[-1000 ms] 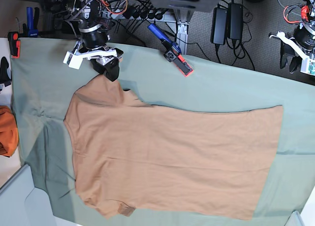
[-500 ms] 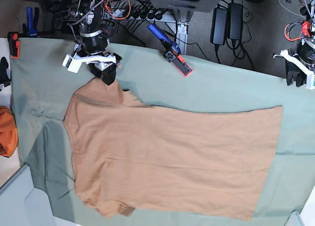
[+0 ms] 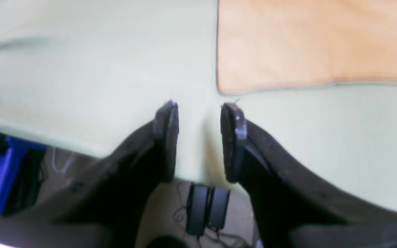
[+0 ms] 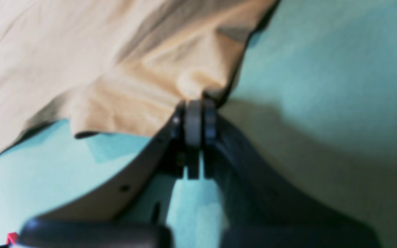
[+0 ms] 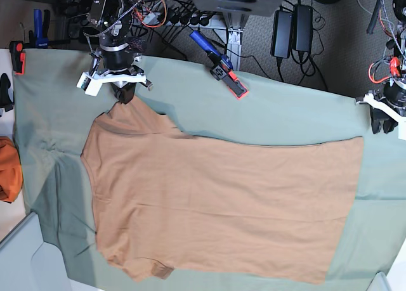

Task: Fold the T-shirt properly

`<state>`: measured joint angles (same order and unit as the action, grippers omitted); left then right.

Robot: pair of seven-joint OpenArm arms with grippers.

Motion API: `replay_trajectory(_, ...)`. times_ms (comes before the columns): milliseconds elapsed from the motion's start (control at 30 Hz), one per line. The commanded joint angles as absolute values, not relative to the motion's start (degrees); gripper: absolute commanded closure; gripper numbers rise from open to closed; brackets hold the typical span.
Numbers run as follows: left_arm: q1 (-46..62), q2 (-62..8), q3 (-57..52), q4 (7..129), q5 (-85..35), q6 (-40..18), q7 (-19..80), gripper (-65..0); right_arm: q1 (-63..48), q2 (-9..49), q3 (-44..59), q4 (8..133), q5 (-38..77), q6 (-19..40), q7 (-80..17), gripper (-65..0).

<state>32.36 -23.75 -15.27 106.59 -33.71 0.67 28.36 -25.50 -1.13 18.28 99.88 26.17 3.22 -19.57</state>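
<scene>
Soft tan T-shirt, sleeve pinched by right tool

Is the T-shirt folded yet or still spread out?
Spread out. The T-shirt lies flat in one layer on the green sheet; only its sleeve edge is pinched in the shut right gripper.

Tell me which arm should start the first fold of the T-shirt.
Probably the right gripper: it is already shut on the T-shirt at its sleeve edge. The left gripper hangs open above the green cloth, beside the hem corner.
</scene>
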Motion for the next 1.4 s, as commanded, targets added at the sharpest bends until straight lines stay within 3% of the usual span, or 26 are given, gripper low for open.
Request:
replay_trajectory(0, 31.1, -23.9, -15.2, 106.0, -34.3, 0.1, 27.6, -24.1, -25.4, -1.1, 18.5, 100.7, 26.3, 2.5, -18.3, 0.0)
replay_trajectory(400, 20.8, -18.9, -14.5, 94.0, -37.4, -0.9, 30.1, -24.1, -25.6, -1.1, 18.5, 100.7, 25.7, 2.5, -18.3, 0.0)
replay_trajectory(533, 20.7, -18.4, -14.5, 94.0, -37.4, -1.6, 31.3, -24.1, -25.6, -1.1, 18.5, 100.7, 25.7, 2.5, -18.3, 0.0)
replay_trajectory(833, 22.4, -18.5, -14.7, 98.4, -43.1, -13.5, 35.2, -24.1, -25.6, -0.6, 18.5, 100.7, 24.4, 2.6, -18.3, 0.0)
replay_trajectory(1067, 22.4, -19.0, -14.7, 98.6, -37.7, -15.1, 30.9, -24.1, -25.4, -0.6, 18.5, 100.7, 24.4, 2.6, -18.3, 0.0)
replay_trajectory(1367, 22.4, -18.1, -16.6, 98.7, -33.0, -15.0, 36.5, -25.3, -25.4, -0.6, 18.5, 100.7, 24.4, 2.6, -18.3, 0.0)
